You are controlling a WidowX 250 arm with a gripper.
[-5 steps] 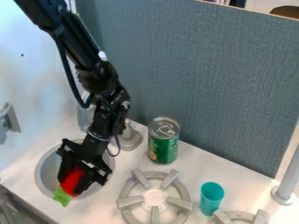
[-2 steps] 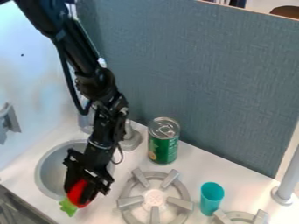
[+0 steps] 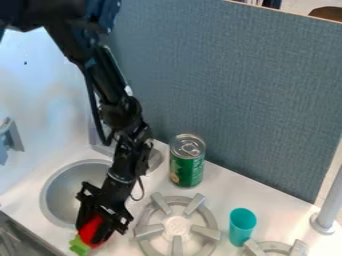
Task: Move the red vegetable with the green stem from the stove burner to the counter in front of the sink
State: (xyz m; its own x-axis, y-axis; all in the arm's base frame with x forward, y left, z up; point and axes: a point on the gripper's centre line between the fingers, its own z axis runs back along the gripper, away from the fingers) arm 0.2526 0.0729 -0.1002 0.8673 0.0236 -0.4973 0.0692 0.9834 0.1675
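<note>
In the camera view, I have my black arm coming in from the upper left, slanting down to the gripper in the lower left of the frame. I have the pincer closed around a red toy with a green leafy top, pinching it by the red part; the green end sticks out, pointing toward the bottom left. I can't tell whether the toy touches the white counter below.

Just above it in the frame I see the round grey sink basin. To the right sits a grey stove burner with raised prongs. A green can with a silver lid stands upright near the centre, close to the blue-grey fabric panel. At lower right, a teal plastic cup stands upright beside a second grey burner.
</note>
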